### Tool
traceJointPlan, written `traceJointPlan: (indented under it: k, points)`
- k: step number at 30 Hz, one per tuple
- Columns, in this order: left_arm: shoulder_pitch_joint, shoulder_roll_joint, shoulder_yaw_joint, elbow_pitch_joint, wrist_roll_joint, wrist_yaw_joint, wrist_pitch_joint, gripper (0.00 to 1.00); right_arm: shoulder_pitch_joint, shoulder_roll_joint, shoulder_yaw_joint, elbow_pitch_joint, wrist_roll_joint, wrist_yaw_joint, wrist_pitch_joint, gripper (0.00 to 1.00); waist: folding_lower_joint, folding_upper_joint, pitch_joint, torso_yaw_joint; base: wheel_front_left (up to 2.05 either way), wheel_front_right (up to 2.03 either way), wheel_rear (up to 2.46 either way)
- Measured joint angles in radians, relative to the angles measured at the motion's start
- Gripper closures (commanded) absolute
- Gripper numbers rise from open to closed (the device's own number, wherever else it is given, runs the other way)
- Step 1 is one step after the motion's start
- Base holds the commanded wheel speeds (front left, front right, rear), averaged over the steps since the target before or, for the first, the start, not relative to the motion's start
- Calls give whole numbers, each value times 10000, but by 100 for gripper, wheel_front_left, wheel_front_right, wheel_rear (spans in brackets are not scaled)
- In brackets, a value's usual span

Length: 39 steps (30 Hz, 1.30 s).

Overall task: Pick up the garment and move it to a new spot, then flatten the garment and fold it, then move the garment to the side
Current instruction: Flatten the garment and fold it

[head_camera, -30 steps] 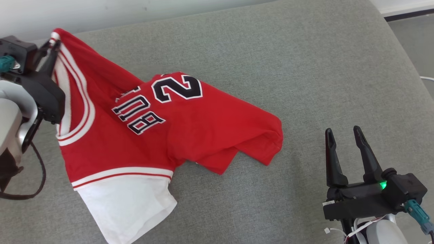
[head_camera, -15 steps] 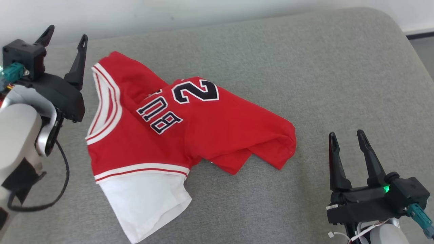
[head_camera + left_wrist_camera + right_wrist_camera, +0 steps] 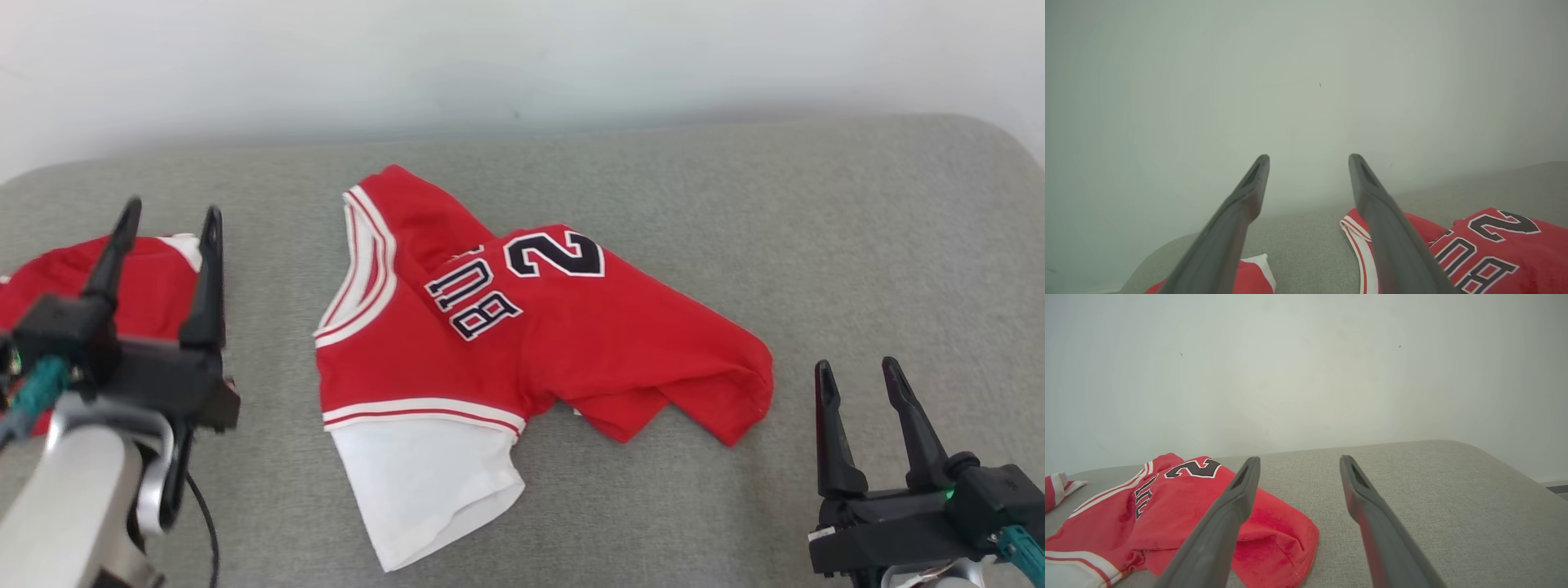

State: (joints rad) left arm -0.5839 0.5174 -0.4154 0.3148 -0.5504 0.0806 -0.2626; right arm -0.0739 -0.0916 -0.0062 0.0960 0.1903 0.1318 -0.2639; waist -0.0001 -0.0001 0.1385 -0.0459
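Jersey (image 3: 522, 343) lies rumpled mid-sofa (image 3: 816, 245); left gripper (image 3: 171, 210) and right gripper (image 3: 856, 366) are wide open, holding nothing.
Light, limp, will likely bunch: pinch the striped collar (image 3: 359, 278) and the red corner (image 3: 747, 392) nearest the right gripper.

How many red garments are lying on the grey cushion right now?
2. One red jersey lies crumpled centrally on the cushion; a second red garment sits far left, partly behind the left pincer, so more may be hidden.
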Motion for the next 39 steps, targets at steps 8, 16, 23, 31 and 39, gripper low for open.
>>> traceJointPlan:
  k: [8,16,23,31,39]
  points:
    - [2486,-888,1461,-1133,957,-17,0,0,347,-21,-270,82,-2,0,0,0,0,0,-498,716,0,0,0]
    - [4172,-1747,2504,-1971,1676,-293,0,0,541,-56,-280,284,15,0,0,0,-1,0,-905,1155,0,0,0]
    - [5197,-2403,3331,-2539,2144,-458,0,0,638,-79,-244,476,84,0,0,0,0,0,-1088,1216,0,0,0]
    - [5899,-3093,3833,-2677,2594,-980,0,0,800,-146,-240,635,119,0,0,0,1,0,-1160,1170,0,0,0]
    - [6190,-3599,4105,-2380,3099,-1344,0,0,982,-157,-176,704,117,0,0,0,1,1,-1215,1026,0,0,0]
